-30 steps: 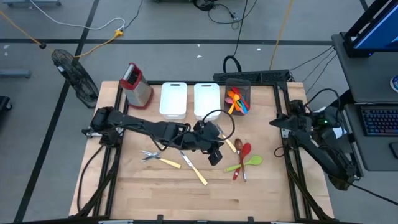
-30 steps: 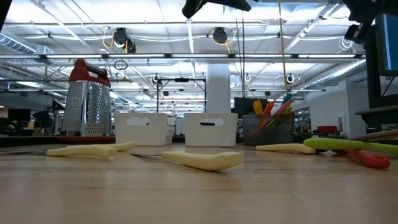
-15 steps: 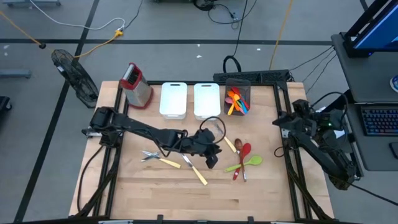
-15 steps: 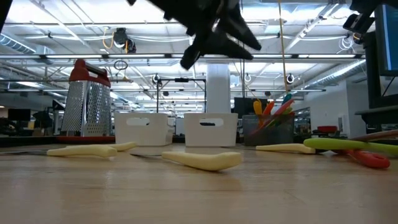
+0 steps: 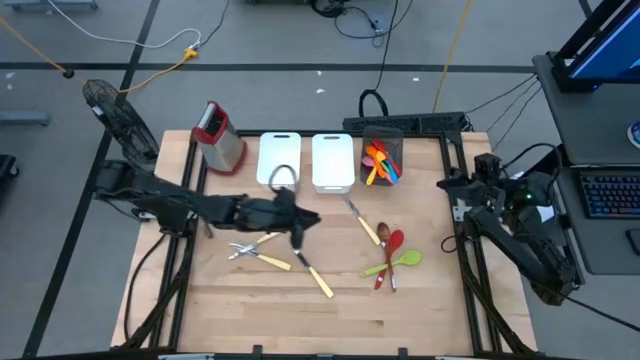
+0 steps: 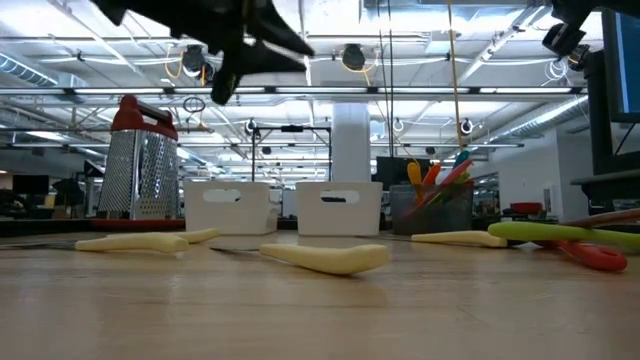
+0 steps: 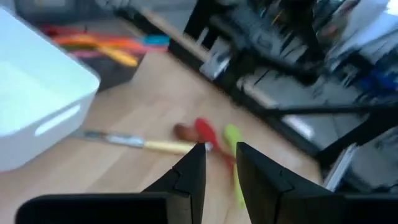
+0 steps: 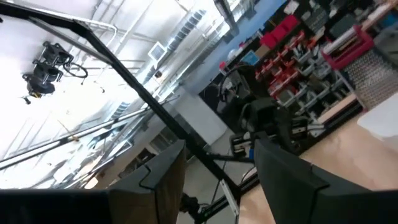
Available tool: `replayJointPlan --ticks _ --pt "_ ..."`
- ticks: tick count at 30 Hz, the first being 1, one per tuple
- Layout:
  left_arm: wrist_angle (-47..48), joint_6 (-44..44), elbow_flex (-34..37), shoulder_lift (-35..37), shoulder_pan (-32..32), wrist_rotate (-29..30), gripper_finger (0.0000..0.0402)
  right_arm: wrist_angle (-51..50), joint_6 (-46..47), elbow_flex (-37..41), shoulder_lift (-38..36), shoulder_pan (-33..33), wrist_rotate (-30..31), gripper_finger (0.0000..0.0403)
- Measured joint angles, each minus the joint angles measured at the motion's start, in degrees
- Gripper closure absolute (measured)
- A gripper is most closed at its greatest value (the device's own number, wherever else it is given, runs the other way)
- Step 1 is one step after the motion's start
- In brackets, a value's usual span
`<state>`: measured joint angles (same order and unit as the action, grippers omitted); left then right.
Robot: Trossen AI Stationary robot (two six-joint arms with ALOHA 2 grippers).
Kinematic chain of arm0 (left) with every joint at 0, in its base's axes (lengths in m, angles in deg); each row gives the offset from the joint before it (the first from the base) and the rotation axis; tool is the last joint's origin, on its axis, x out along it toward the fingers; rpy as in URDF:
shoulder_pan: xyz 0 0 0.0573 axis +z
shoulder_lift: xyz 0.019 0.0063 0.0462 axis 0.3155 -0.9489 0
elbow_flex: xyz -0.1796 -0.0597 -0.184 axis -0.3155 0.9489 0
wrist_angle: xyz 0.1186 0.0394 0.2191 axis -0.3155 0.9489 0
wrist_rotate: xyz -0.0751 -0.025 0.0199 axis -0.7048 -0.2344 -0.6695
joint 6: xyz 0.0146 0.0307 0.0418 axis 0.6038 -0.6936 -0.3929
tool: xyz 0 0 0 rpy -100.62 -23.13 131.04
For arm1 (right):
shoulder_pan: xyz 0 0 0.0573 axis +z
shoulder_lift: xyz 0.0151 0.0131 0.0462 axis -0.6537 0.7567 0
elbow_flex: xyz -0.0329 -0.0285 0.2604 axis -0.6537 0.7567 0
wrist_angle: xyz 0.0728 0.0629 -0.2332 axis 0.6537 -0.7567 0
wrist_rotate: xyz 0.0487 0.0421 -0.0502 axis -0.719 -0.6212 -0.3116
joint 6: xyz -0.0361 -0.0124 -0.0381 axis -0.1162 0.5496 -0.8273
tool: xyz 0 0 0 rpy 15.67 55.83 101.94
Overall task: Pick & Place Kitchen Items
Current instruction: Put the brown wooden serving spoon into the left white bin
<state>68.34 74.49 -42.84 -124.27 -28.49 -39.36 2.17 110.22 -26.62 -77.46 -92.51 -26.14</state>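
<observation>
Table: your work surface is a pale wooden table (image 5: 250,310) in a black frame, standing on a grey floor crossed by cables.
Back row: you have a red-topped box grater (image 5: 219,137) at the left, then two white bins (image 5: 279,160) (image 5: 332,160) side by side, then a dark bin (image 5: 381,160) that holds orange, red and blue utensils.
Loose kitchen items, left group: a metal piece (image 5: 240,249) lies beside a yellow-handled utensil (image 5: 271,262), and another yellow-handled utensil (image 5: 316,278) lies slanted just to their right.
Loose kitchen items, right group: a wooden-handled utensil (image 5: 366,228) lies by a red spoon (image 5: 392,246) and a green spoon (image 5: 397,262), the two spoons overlapping near the table's right half.
Left gripper: your left gripper (image 5: 299,228) hangs above the table, just in front of the left white bin and over the left group; its wrist view shows the two fingers (image 7: 186,174) parted by a narrow gap with nothing between them.
Right gripper: your right gripper (image 5: 482,172) waits off the table's right edge, raised and tilted toward the ceiling; its fingers (image 8: 155,180) stand apart and hold nothing.
</observation>
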Motion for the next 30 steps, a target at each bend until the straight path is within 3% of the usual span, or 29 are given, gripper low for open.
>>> replayJointPlan --ticks 7,14,19,24,30 --pt "1.8 1.0 7.2 11.3 -2.9 7.7 0.0309 0.2 -4.4 -5.6 6.8 0.0 0.1 0.022" --pt "6.3 1.1 8.7 15.5 -4.9 14.2 0.0309 -0.2 -12.3 -12.3 16.9 0.0 0.1 0.022" --pt "6.8 1.6 8.7 15.4 -5.5 14.4 0.0309 -1.4 -18.4 -13.3 22.8 1.2 1.2 0.022" --pt "7.1 2.3 8.7 15.4 -5.5 14.4 0.0309 -1.2 -24.4 -13.3 28.1 8.5 7.4 0.022" --pt "7.2 2.3 8.7 15.4 -5.5 14.4 0.0309 -0.9 -30.3 -13.3 34.2 22.6 17.4 0.022"
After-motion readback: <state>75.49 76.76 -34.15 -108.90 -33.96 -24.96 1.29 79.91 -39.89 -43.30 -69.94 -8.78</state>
